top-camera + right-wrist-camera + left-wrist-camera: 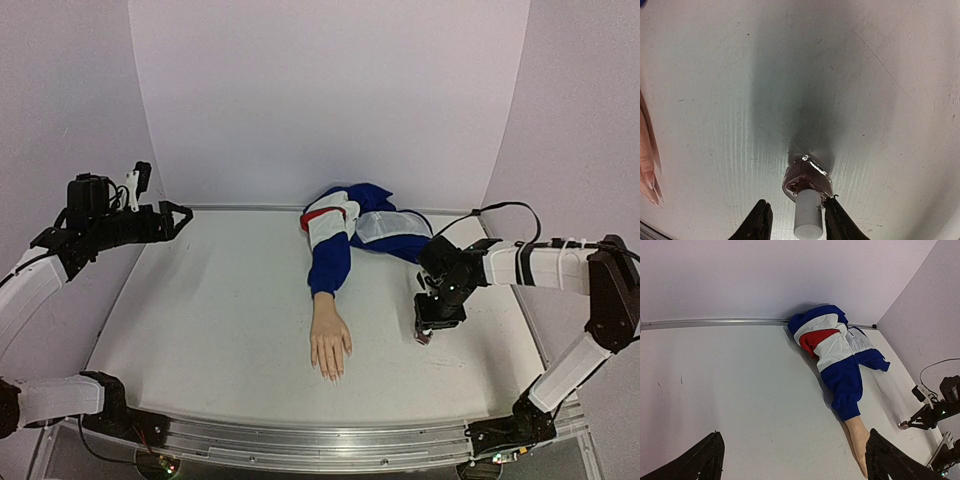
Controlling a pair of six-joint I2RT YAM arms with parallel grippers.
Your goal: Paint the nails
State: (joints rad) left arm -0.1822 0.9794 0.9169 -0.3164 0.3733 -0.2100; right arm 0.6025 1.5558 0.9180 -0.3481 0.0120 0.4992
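The right gripper (pixel 797 202) is seen narrowly parted astride the white cap (pixel 807 220) of a small dark-red polish bottle (pixel 808 176), grip unconfirmed. The left gripper (pixel 794 436) is spread wide, empty.

White table (pixel 220 320), sleeved mannequin hand (pixel 330 345) lying flat, polish bottle (pixel 807 185) to its right
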